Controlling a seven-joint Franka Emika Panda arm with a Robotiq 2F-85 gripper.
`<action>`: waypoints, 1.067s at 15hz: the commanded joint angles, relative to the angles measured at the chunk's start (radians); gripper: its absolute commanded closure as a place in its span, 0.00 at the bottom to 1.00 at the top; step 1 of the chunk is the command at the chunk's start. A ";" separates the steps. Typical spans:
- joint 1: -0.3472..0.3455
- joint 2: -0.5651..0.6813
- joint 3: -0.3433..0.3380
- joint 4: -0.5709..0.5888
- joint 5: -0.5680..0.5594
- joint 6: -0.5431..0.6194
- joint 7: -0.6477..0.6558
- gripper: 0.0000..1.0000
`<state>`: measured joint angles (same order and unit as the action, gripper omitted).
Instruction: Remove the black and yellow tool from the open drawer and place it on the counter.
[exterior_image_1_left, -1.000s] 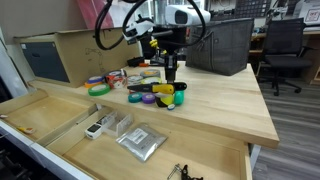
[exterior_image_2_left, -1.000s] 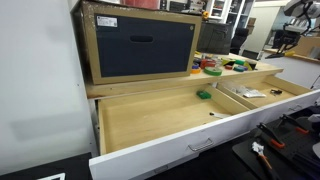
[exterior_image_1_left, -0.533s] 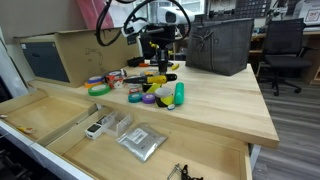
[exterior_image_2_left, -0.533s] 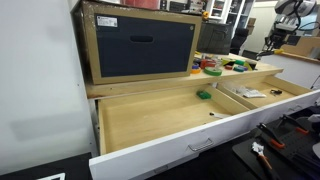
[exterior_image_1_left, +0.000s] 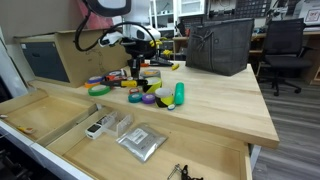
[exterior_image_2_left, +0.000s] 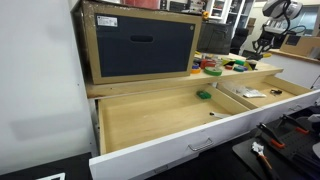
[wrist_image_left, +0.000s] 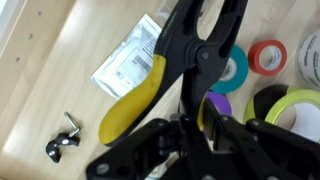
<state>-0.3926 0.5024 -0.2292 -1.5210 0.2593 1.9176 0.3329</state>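
Note:
The black and yellow tool (wrist_image_left: 150, 92) fills the wrist view, with a black body and a yellow handle. My gripper (wrist_image_left: 190, 122) is shut on it at its lower black part. In an exterior view the gripper (exterior_image_1_left: 137, 66) hangs over the front edge of the counter (exterior_image_1_left: 225, 105), just above several tape rolls (exterior_image_1_left: 148, 96). The open drawer (exterior_image_1_left: 55, 120) lies below and in front of the counter. Seen from the drawer's other end, the drawer (exterior_image_2_left: 160, 125) stretches away and the arm (exterior_image_2_left: 266, 22) is small at the far right.
A clear plastic packet (exterior_image_1_left: 140, 142) and a small black wiry item (exterior_image_1_left: 183, 173) lie in the drawer. A green object (exterior_image_1_left: 179, 95) rests beside the tape rolls. A black basket (exterior_image_1_left: 220, 45) and a cardboard box (exterior_image_1_left: 75, 52) stand at the counter's back.
The arm has carried the tool leftward along the counter, from above the green object to above the tape rolls near the cardboard box. The grip has stayed the same.

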 joint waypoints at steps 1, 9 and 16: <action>0.072 -0.142 -0.011 -0.236 0.000 0.080 0.048 0.96; 0.141 -0.243 -0.023 -0.441 0.032 0.125 0.230 0.96; 0.124 -0.217 -0.040 -0.409 0.160 0.119 0.491 0.96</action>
<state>-0.2728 0.2999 -0.2599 -1.9311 0.3538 2.0193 0.7256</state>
